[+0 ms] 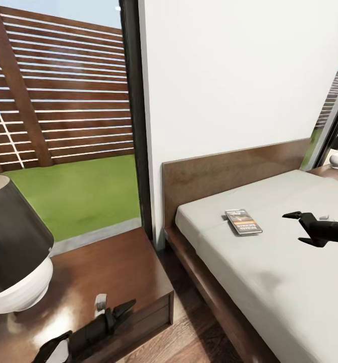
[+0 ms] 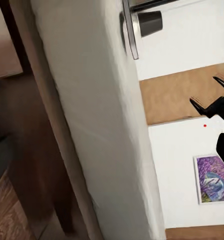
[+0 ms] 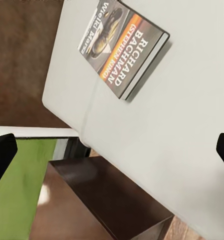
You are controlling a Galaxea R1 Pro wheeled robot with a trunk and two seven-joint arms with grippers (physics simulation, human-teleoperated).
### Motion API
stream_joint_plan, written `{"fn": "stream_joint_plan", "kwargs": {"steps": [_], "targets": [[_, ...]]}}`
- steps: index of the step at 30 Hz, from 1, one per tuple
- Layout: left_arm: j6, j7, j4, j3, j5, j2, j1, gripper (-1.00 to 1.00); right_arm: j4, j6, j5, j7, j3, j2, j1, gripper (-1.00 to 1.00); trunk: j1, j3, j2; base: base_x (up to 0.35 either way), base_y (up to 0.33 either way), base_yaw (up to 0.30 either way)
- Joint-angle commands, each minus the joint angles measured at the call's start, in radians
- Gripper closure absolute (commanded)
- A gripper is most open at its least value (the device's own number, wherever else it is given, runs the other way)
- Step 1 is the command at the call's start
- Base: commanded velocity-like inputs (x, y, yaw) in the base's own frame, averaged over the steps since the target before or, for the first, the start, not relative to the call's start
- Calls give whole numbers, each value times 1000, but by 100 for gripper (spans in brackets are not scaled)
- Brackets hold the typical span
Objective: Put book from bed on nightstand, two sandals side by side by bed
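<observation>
The book [image 1: 243, 222] lies flat on the off-white mattress of the bed [image 1: 270, 282], near the headboard and the bed's left edge. My right gripper [image 1: 300, 228] hovers open well above the mattress, a short way right of the book. In the right wrist view the book [image 3: 124, 47] is ahead of the open right gripper [image 3: 112, 155], cover up, with nothing between the fingers. The nightstand [image 1: 138, 272] stands left of the bed. My left gripper [image 1: 121, 310] hangs open and unladen over the nightstand's front edge. The sandals are out of view.
A lamp [image 1: 12, 252] with a dark shade and white base takes up the nightstand's left part. A second nightstand [image 1: 335, 174] with a lamp stands beyond the bed at far right. A narrow strip of wood floor [image 1: 189, 322] runs between nightstand and bed. A tall window is behind.
</observation>
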Motion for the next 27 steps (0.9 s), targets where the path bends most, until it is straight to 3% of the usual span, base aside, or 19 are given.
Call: {"fn": "stream_joint_plan", "kwargs": {"steps": [1,5,11,15,20,27], "targets": [[24,15,-30,0,10,-1,-1,-100,-1,2,-8,-10,-1,-1,-1,-100,0,-1,0,0,0,0],[83,58,-117,15,24,-6,-1,-100,0,2,-7,-10,-1,-4,-2,-100,0,-1,0,0,0,0],[131,91,-181,69,89,-3,-1,-100,1,2,0,-12,-1,-6,-10,-100,0,-1,0,0,0,0],[141,135,-187,91,114,0,-2,-100,1,1,4,-16,-1,-7,-24,-100,0,-1,0,0,0,0],[145,235,-156,124,139,1,-4,-100,20,0,4,-20,-1,-7,-51,-100,0,-1,0,0,0,0],[148,277,-144,165,183,2,-5,-100,38,1,5,-21,-1,1,-78,-100,0,-1,0,0,0,0]]}}
